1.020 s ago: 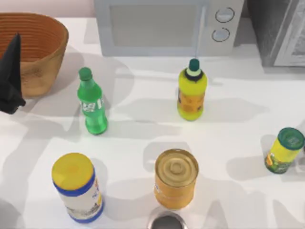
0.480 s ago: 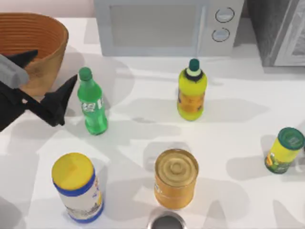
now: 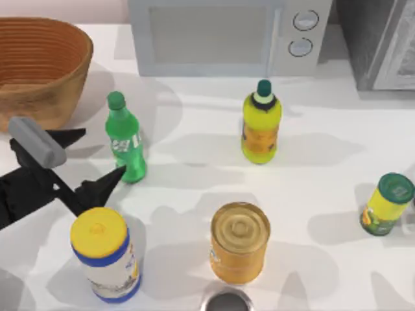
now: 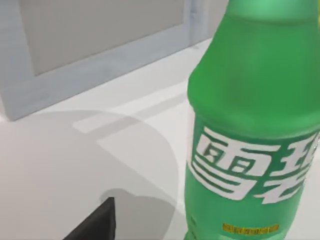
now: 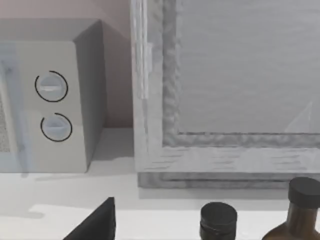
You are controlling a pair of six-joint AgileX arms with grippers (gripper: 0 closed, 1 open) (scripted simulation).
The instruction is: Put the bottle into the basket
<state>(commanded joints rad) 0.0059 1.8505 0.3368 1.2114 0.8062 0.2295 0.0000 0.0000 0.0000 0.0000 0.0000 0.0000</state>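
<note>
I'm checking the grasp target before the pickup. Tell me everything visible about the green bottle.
The green bottle is slim, translucent green plastic with a green cap and a green label bearing white characters. It stands upright on the white table, right of the basket. The left end effector is open beside it, fingers not yet around its base, not touching.

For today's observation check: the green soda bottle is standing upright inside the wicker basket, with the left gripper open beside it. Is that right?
Not quite. In the top view the green soda bottle stands upright on the white table, to the right of the wicker basket, not inside it. The left gripper is indeed open beside it.
</note>
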